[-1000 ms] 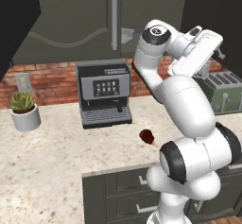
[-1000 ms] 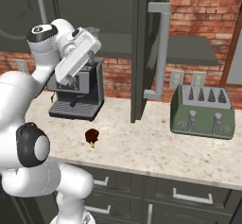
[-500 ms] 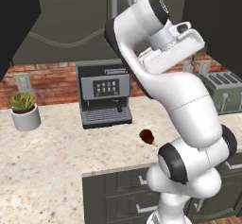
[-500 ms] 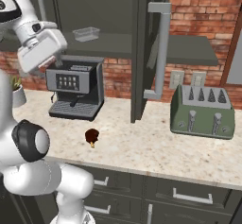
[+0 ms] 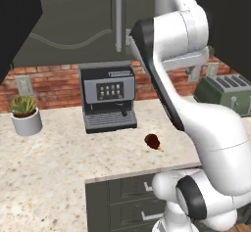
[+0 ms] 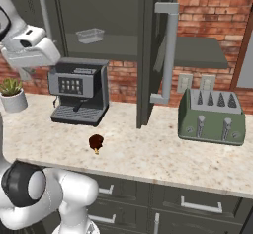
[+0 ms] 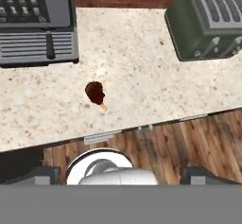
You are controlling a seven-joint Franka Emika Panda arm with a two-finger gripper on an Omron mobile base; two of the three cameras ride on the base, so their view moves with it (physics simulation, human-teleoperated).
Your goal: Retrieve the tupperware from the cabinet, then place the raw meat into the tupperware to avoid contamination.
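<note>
Grey tupperware [image 6: 90, 35] sits on the shelf inside the open cabinet [image 6: 106, 11], raw meat [image 6: 96, 142] lies on the table [image 6: 163, 154] before the coffee machine [image 6: 78, 96], so both steps remain; the gripper is open.

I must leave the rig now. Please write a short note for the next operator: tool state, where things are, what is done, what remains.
Tool: raised high, looking down on the counter; open; nothing seen in it.
Tupperware: on the shelf inside the cabinet, whose door stands open.
Meat: lying bare on the counter, in front of the coffee machine.
Done: cabinet opened.
Left: take out the tupperware, set it down, put the meat in.
</note>
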